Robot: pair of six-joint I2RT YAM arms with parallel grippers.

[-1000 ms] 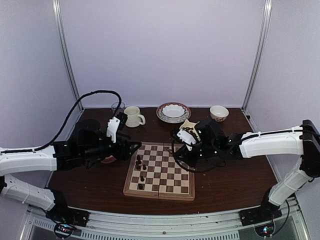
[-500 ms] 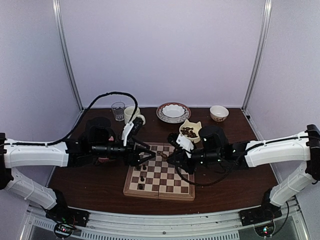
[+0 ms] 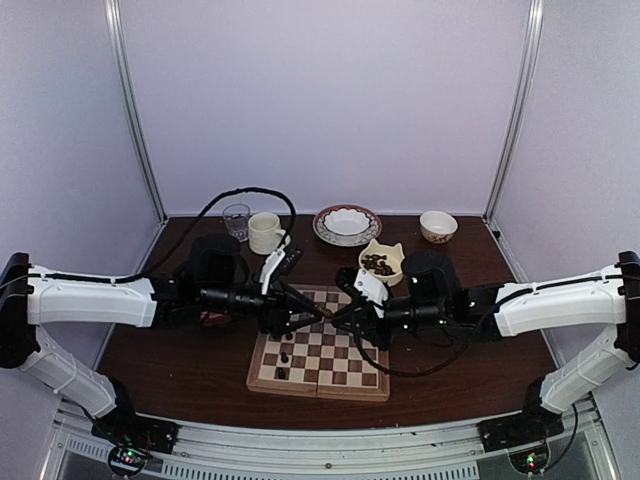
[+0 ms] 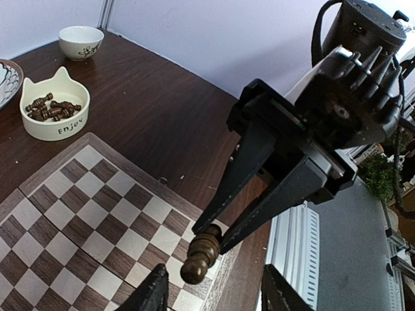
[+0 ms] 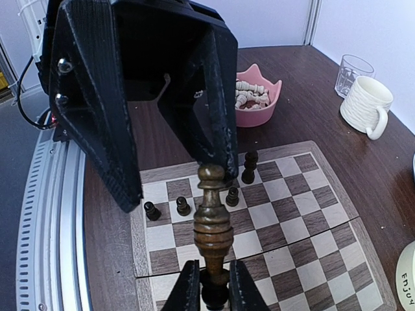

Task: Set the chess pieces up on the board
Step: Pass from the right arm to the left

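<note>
One word can be read: "Enjoy", in dark lettering on the outer wall of the cream cat-eared bowl (image 4: 67, 129) that holds dark chess pieces (image 4: 52, 107). In the right wrist view only the first letters, "Enjo", show on that bowl's wall at the lower right edge. The small white bowl (image 4: 81, 42) carries a dark mark on its side, too small to read. In the top view, nothing is legible.
</note>
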